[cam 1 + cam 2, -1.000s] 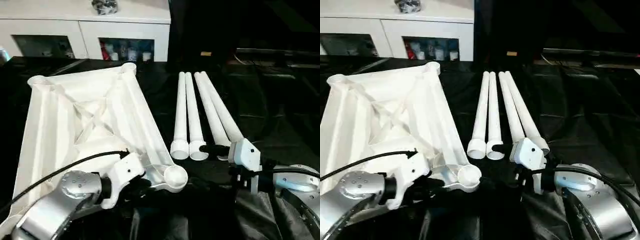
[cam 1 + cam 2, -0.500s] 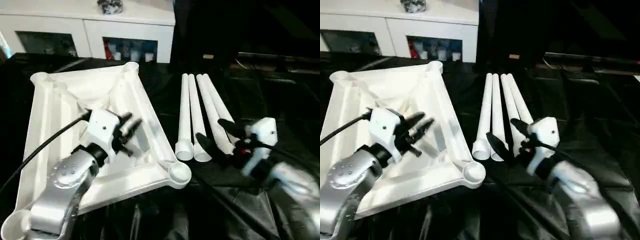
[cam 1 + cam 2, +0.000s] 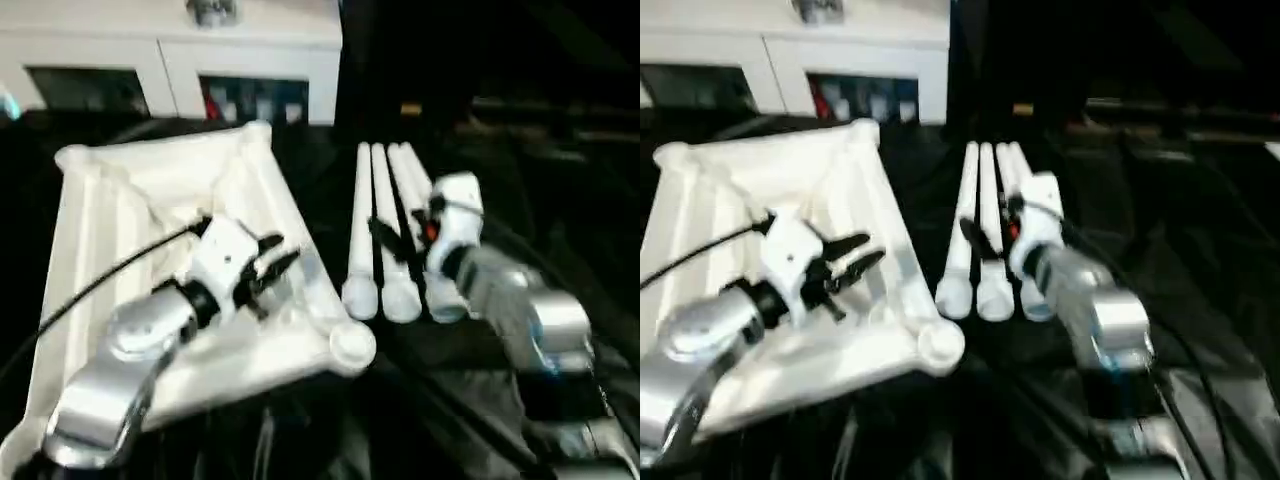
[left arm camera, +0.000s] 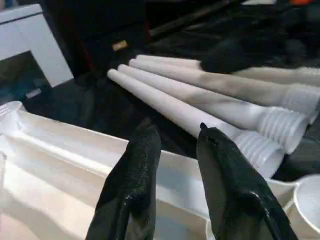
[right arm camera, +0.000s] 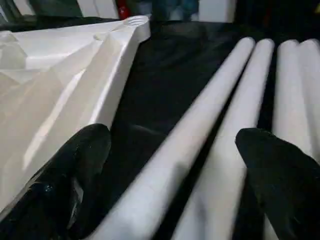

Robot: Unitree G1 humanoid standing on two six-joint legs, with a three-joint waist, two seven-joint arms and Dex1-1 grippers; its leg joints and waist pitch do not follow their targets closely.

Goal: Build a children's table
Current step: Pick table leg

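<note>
Plainly, each line below reads what lies where and why.

Table top: the children's table top (image 3: 150, 220) lies upside down on the black cloth (image 3: 470, 400), ribbed underside up, directly beneath the left gripper. Judged reason: inverted, its corner sockets face up to take the legs.

Near corner socket: 1 round socket (image 3: 352, 345) sits at the corner just ahead of and below the left gripper, closest to the legs. It looks like the easiest socket to fill first.

Legs: 4 white legs (image 5: 210, 130) lie side by side on the cloth, touching or nearly so, beside the top's edge and under the right gripper. Their threaded wide ends (image 4: 280, 127) point toward the robot, so a grasp near that end would put the thread where it can be steered into a socket.

Right gripper: the right gripper (image 5: 165, 165) hovers low over the legs with its 2 fingers spread wide, 1 finger (image 5: 75, 165) outside the row toward the top, the other (image 5: 275, 165) over the far legs. It holds nothing; the wide spread seems meant to straddle a leg.

Left gripper: the left gripper (image 4: 175, 170) hangs over the top's rim, fingers (image 4: 135, 180) slightly apart and empty, pointing toward the legs. I judge it is placed to steady the top.

Task stage: no leg is seated yet.
</note>
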